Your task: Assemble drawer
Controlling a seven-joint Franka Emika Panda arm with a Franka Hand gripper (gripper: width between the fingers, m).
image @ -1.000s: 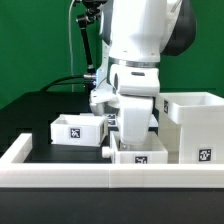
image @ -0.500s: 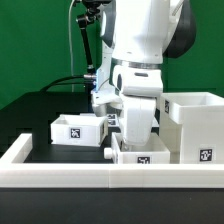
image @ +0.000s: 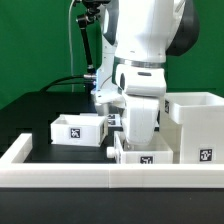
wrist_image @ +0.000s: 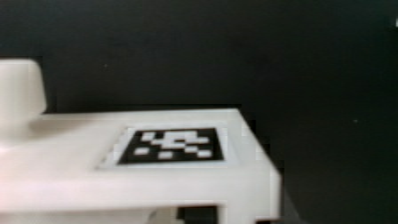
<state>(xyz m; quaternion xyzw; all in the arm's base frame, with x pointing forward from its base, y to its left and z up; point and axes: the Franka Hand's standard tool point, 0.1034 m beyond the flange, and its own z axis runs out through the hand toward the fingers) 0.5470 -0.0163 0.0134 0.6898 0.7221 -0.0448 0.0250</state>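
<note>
Exterior view: your end effector (image: 137, 138) hangs low over the near tray (image: 125, 152), which sits by the white rail (image: 50, 165), just beside the tall casing (image: 195, 125) on the exterior view's right. The second tray (image: 78, 128) lies apart toward the exterior view's left on the black tabletop (image: 40, 105). The wrist housing hides the fingers, so you cannot tell whether they are spread or pressed together.

Wrist view: close and blurred. A white drawer part (wrist_image: 107, 185) carries a square tag (wrist_image: 175, 145), with black tabletop beyond.
</note>
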